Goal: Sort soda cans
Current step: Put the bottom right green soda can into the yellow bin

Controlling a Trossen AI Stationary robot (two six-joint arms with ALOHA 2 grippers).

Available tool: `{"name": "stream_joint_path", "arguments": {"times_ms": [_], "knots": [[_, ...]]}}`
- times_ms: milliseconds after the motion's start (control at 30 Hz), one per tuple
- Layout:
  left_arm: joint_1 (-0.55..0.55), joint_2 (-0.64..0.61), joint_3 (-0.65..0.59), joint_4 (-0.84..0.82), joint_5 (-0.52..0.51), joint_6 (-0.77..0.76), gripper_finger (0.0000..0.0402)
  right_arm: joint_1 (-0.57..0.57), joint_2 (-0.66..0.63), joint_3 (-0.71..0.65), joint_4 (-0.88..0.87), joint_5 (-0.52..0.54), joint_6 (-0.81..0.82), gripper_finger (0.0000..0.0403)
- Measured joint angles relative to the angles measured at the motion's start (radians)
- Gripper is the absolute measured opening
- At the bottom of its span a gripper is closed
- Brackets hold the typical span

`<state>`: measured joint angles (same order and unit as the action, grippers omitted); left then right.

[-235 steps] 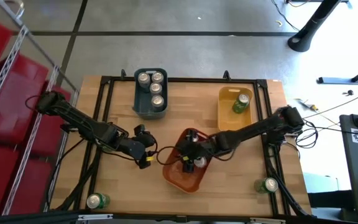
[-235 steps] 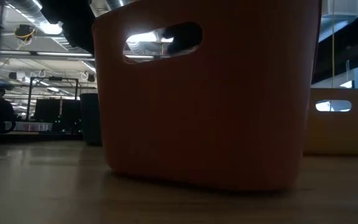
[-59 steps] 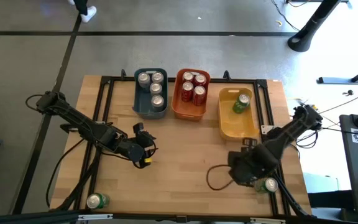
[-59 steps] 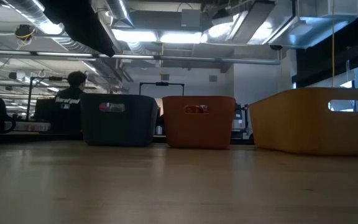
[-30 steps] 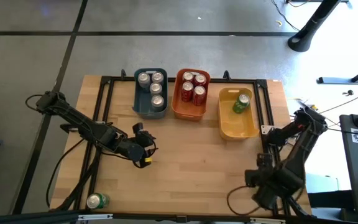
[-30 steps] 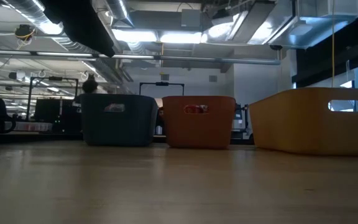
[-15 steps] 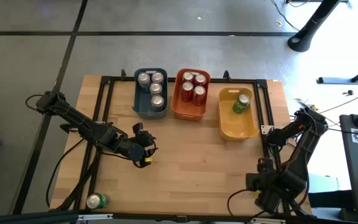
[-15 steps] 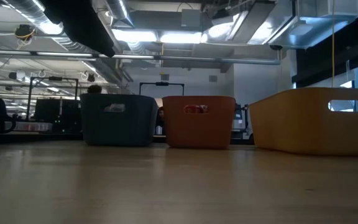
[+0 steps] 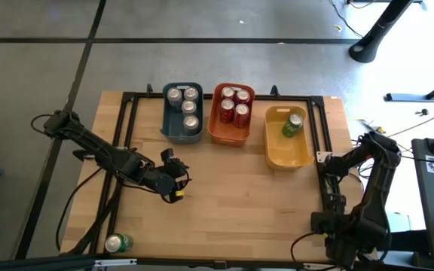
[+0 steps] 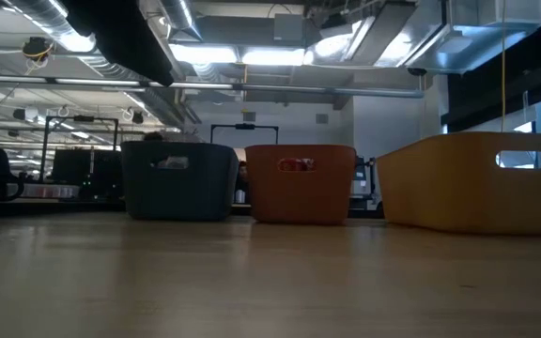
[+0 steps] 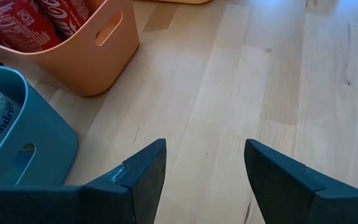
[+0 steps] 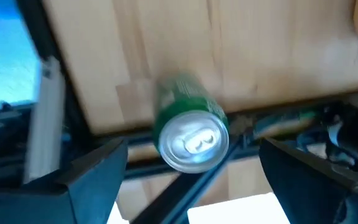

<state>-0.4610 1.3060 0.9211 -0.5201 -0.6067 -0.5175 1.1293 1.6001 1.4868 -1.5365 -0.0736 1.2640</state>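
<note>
Cans are your concern here, and most are already sorted: four silver cans (image 9: 184, 104) sit in the blue-grey bin (image 9: 182, 133), four red cans (image 9: 233, 104) in the orange bin (image 9: 227, 135), and one green can (image 9: 292, 124) in the yellow bin (image 9: 288, 156), all three bins lined up along the far edge of the table (image 9: 232, 203). Two green cans remain loose. One (image 9: 117, 243) stands at the near left corner, untouched. The other, which two seconds ago showed plainly by the near right corner, you can no longer see from above, because the right arm has swung out over it and now covers that spot; the right wrist view shows this green can (image 12: 191, 134) between the fingers, silver top facing the camera, sitting at the table's edge by the black frame rail (image 12: 55, 118). The right gripper (image 12: 191, 165) is spread wide, fingers apart on either side of the can and not yet touching it. So what has changed is the approach: in the last second the arm has shifted from beside the can to over it, which I judge sets you up for the grasp and then the carry to the yellow bin. The left gripper (image 11: 204, 171) hangs over the middle left of the table, fingers half spread on nothing, exactly where it was a second ago.
</note>
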Motion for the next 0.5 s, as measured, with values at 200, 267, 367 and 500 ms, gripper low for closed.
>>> {"name": "stream_joint_path", "arguments": {"times_ms": [200, 267, 367, 500], "knots": [[-0.002, 0.0, 0.0, 0.0, 0.0, 0.0, 0.0208, 0.006, 0.001, -0.097, 0.015, -0.025, -0.008, 0.036], [-0.002, 0.0, 0.0, 0.0, 0.0, -0.003, 0.0208, 0.007, 0.001, -0.118, 0.047, -0.029, -0.03, 0.036], [-0.002, 0.0, 0.0, 0.0, 0.0, -0.004, 0.0208, 0.03, 0.001, -0.156, 0.107, -0.065, -0.045, 0.036], [-0.002, 0.0, 0.0, 0.0, 0.0, -0.006, 0.0208, 0.04, 0.001, -0.206, 0.165, -0.08, -0.019, 0.036]]}}
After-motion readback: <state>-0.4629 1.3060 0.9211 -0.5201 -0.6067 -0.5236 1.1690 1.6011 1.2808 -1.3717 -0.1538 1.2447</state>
